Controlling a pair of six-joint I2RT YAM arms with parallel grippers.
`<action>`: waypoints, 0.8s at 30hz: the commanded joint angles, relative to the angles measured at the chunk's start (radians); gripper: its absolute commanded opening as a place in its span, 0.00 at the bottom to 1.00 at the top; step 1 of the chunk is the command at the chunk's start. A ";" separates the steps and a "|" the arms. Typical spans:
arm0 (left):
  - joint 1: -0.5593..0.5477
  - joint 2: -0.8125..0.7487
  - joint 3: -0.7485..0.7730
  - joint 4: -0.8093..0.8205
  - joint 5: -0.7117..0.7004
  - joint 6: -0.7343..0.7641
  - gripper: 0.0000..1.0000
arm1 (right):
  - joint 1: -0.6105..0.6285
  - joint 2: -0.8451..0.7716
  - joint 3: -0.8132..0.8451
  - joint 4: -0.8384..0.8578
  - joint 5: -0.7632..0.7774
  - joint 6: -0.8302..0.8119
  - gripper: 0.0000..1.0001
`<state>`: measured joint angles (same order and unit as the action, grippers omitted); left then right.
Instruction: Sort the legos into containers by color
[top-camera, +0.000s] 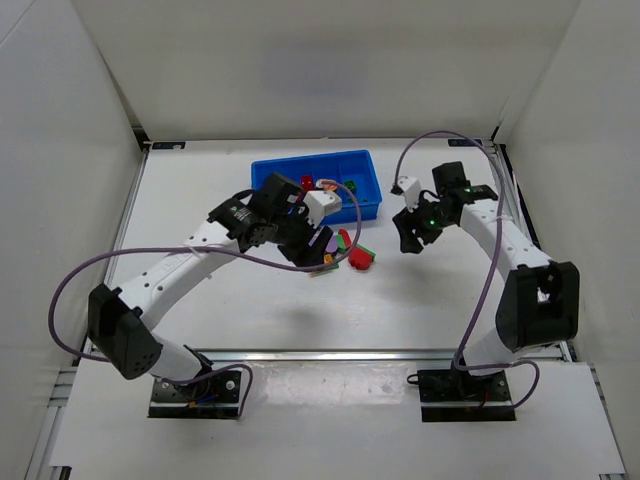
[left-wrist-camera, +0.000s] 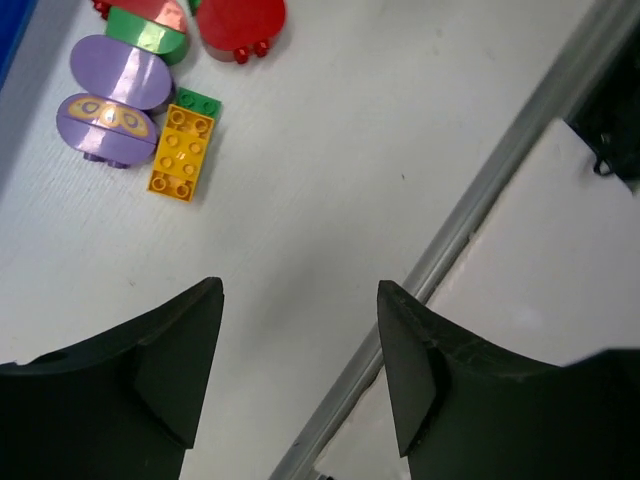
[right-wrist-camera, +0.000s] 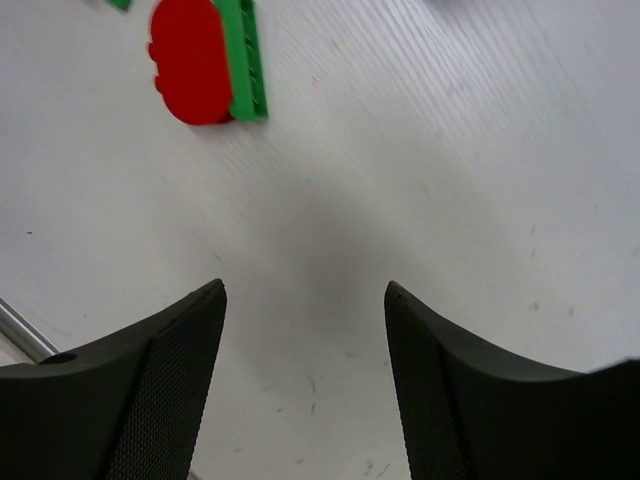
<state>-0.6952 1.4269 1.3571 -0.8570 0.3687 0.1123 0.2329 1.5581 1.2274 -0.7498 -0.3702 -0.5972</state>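
Observation:
Loose legos lie in a pile just in front of the blue tray (top-camera: 268, 166). The left wrist view shows two purple ovals (left-wrist-camera: 120, 72), a yellow brick (left-wrist-camera: 180, 153) on a green brick (left-wrist-camera: 198, 101), a green rounded piece (left-wrist-camera: 148, 33) and a red oval (left-wrist-camera: 240, 20). My left gripper (left-wrist-camera: 300, 290) is open and empty, above the table short of the pile; in the top view (top-camera: 305, 250) it partly hides the pile. My right gripper (right-wrist-camera: 305, 288) is open and empty over bare table, right of a red oval (right-wrist-camera: 190, 60) joined to a green brick (right-wrist-camera: 245, 60).
The tray holds a red brick (top-camera: 305, 181) and a green one (top-camera: 352, 184). A metal rail (left-wrist-camera: 480, 220) marks the table's near edge. White walls enclose the table on three sides. The tray's blue edge (left-wrist-camera: 10, 30) shows beside the purple ovals.

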 joint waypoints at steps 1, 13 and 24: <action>-0.036 0.033 0.022 0.093 -0.161 -0.179 0.74 | -0.035 -0.111 -0.042 0.000 0.016 0.132 0.69; -0.178 0.410 0.211 0.134 -0.364 -0.476 0.80 | -0.174 -0.224 -0.106 -0.048 0.014 0.137 0.70; -0.198 0.601 0.319 0.196 -0.419 -0.398 0.88 | -0.231 -0.280 -0.149 -0.049 -0.010 0.145 0.71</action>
<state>-0.8886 2.0197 1.6165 -0.6983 -0.0269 -0.3191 0.0120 1.3090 1.0931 -0.7910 -0.3576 -0.4694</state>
